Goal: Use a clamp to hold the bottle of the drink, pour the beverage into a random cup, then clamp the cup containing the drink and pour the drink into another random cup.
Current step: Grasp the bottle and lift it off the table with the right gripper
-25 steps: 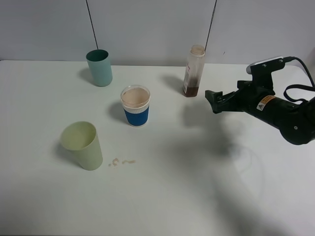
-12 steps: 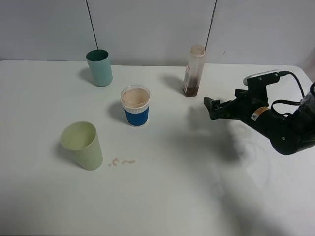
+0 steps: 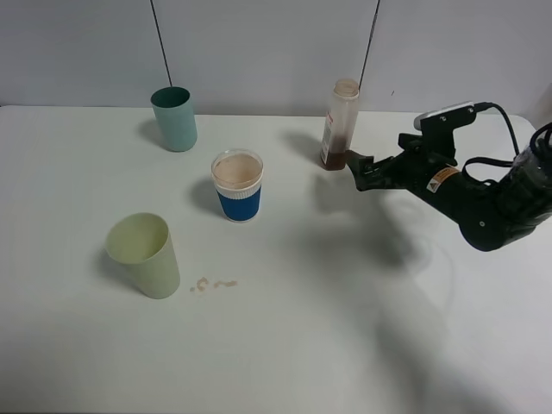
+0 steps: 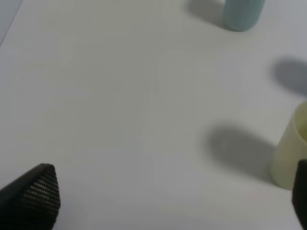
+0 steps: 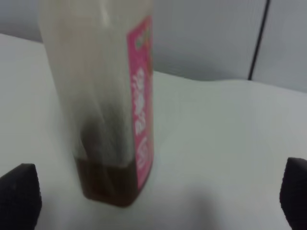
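Note:
The bottle stands upright at the back of the table, with a little dark beverage at its bottom. My right gripper is open just right of the bottle's base, not touching it. In the right wrist view the bottle rises ahead of the wide-apart fingertips of the right gripper, and the beverage shows low inside. The blue-banded white cup holds a pale brown drink. The teal cup stands at the back left. My left gripper is open over bare table.
A pale green cup stands at the front left, with small spilled drops to its right. The left wrist view shows the teal cup and the pale green cup. A grey wall runs behind the table.
My right gripper has moved left and toward the back, closing in on the bottle's base. Its jaws stay open. The cups and the bottle have not moved.

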